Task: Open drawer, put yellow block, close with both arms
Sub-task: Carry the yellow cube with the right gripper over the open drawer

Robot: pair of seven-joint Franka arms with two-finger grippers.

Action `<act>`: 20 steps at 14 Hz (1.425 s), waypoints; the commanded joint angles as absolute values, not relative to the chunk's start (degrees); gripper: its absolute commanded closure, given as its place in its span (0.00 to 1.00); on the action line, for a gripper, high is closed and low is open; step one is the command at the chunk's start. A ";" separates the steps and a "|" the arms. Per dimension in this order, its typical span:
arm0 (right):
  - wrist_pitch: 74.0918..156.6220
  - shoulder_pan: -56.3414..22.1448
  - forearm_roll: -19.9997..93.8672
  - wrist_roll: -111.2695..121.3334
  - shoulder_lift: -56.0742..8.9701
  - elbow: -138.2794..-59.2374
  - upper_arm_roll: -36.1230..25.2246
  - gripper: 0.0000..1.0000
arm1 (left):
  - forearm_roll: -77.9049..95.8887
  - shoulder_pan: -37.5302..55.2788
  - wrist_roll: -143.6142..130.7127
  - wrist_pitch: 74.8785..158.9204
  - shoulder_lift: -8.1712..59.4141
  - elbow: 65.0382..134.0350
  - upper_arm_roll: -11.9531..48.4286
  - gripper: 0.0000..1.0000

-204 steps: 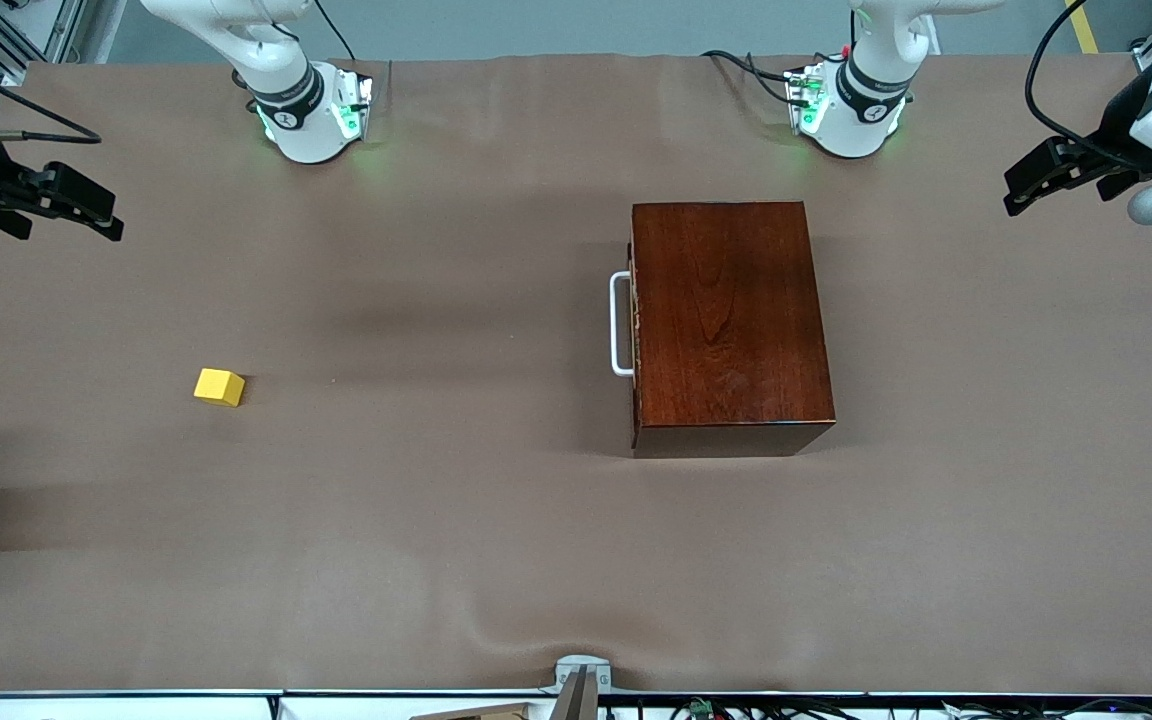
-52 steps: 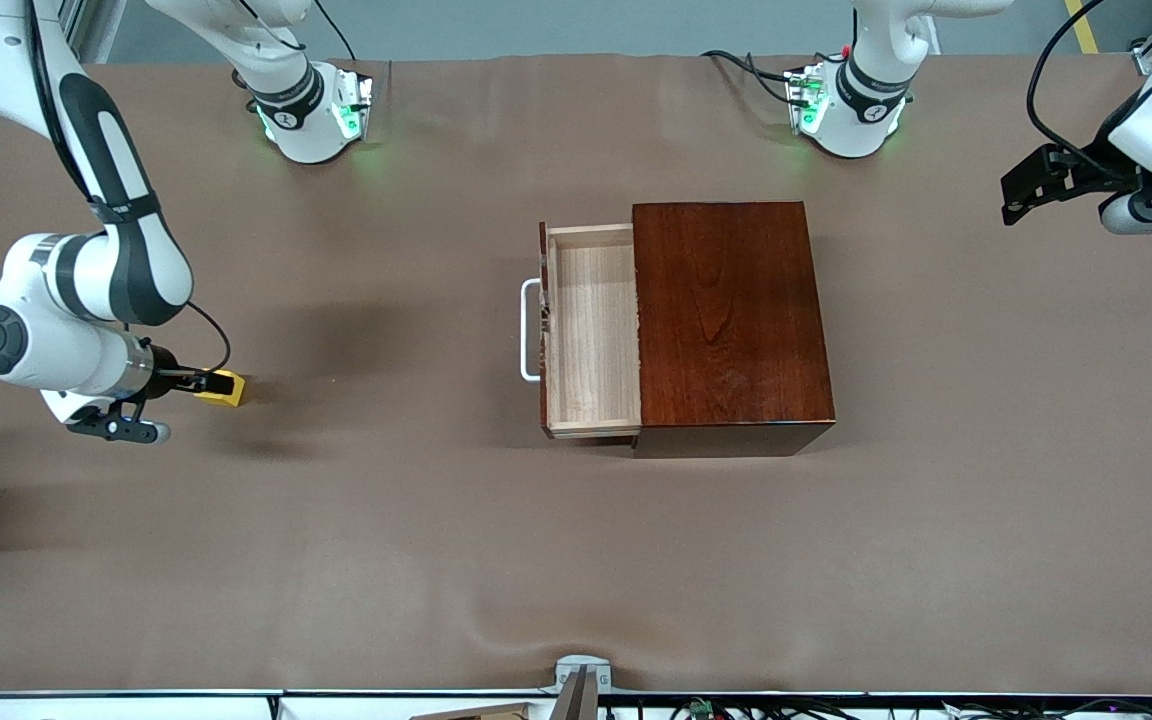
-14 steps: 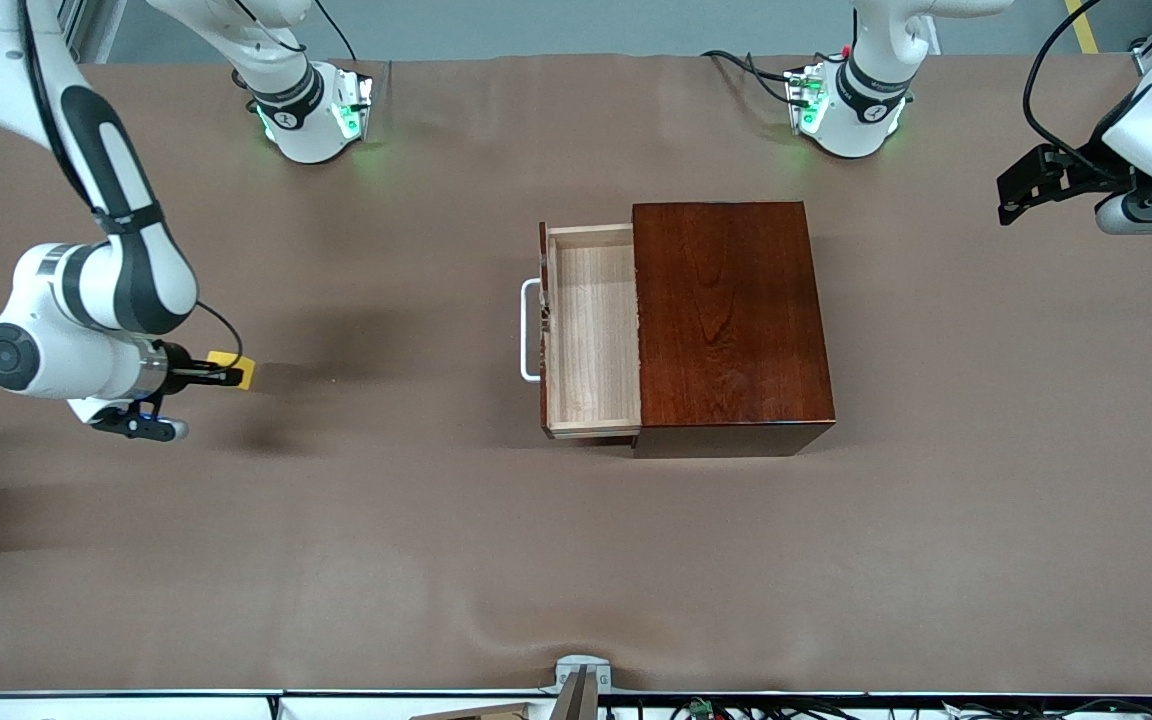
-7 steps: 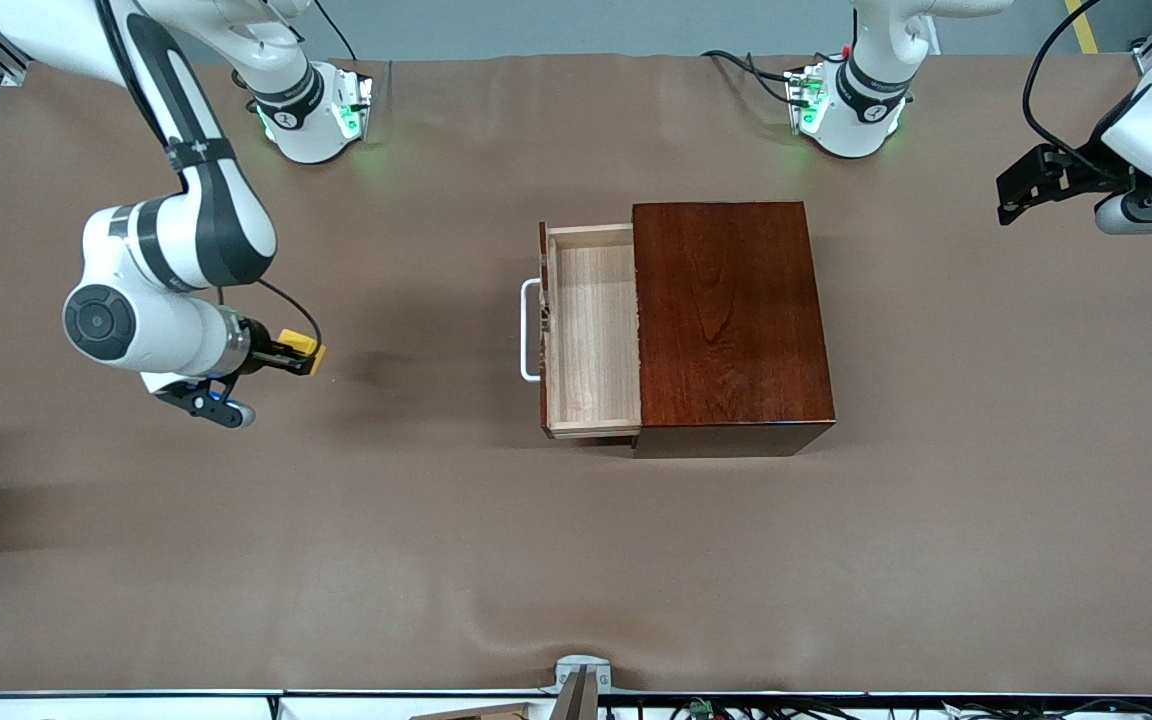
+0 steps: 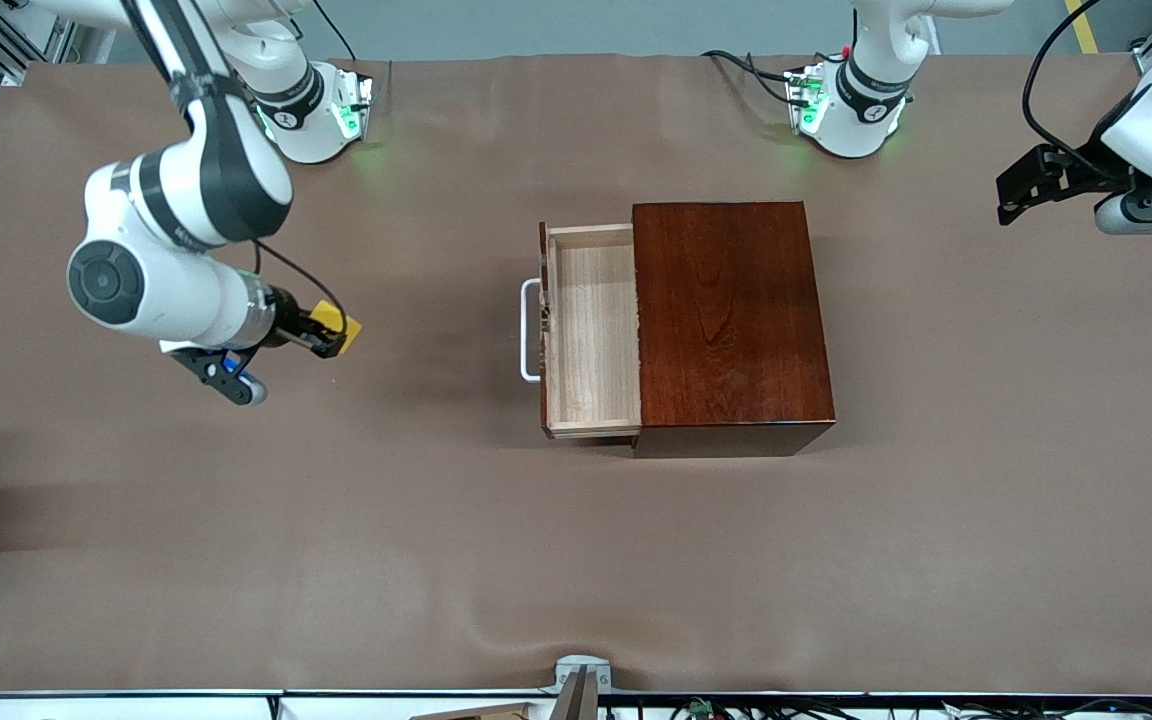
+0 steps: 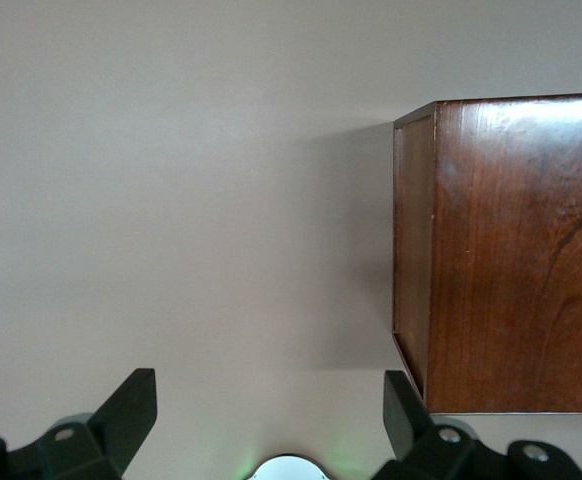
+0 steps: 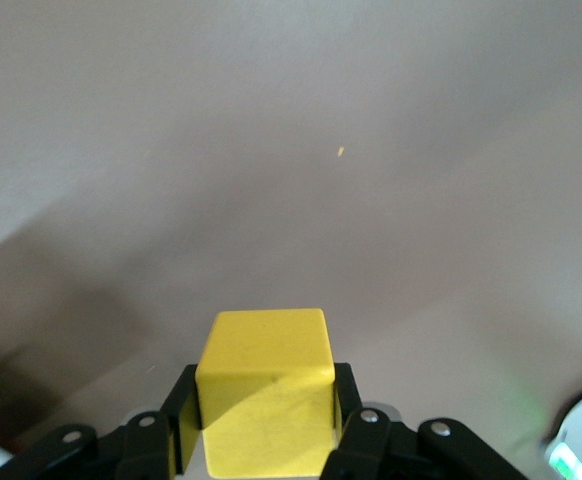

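Note:
My right gripper (image 5: 334, 335) is shut on the yellow block (image 5: 343, 326), carried in the air over the bare table toward the drawer; the right wrist view shows the yellow block (image 7: 265, 390) clamped between both fingers (image 7: 183, 415). The drawer (image 5: 591, 330) stands pulled out of the dark-red box (image 5: 726, 315), its pale tray empty and its white handle (image 5: 528, 330) facing the right arm's end. My left gripper (image 5: 1021, 190) waits open in the air at the left arm's end of the table; its wrist view shows the box (image 6: 506, 250) with my left gripper (image 6: 271, 420) apart from it.
The brown table cover (image 5: 436, 520) has a wrinkle near the front edge. The arm bases (image 5: 311, 110) stand lit green along the table's edge farthest from the front camera. A metal bracket (image 5: 581, 680) sits at the front edge.
My right gripper has lifted the yellow block off the table and carried it toward the drawer. The drawer, shut before, is now pulled out, and the left arm has hardly moved.

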State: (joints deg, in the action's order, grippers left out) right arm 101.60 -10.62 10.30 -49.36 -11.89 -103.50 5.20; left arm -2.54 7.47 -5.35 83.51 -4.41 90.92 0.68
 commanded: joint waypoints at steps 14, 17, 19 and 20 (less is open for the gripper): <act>105.03 -25.31 17.32 -92.19 -14.67 -95.02 4.57 1.00 | -1.50 7.21 -5.10 84.29 -4.66 91.49 0.88 0.00; 106.43 -26.80 17.40 -98.24 -16.87 -92.73 4.57 1.00 | -1.50 7.21 -5.10 84.29 -4.66 91.49 0.88 0.00; 108.18 -29.25 17.23 -101.93 -18.54 -91.33 4.48 1.00 | -1.58 7.21 -5.10 84.29 -4.66 91.41 0.88 0.00; 109.24 -30.22 17.05 -104.13 -19.68 -90.80 4.48 1.00 | -1.58 7.21 -5.18 84.29 -4.66 91.41 0.88 0.00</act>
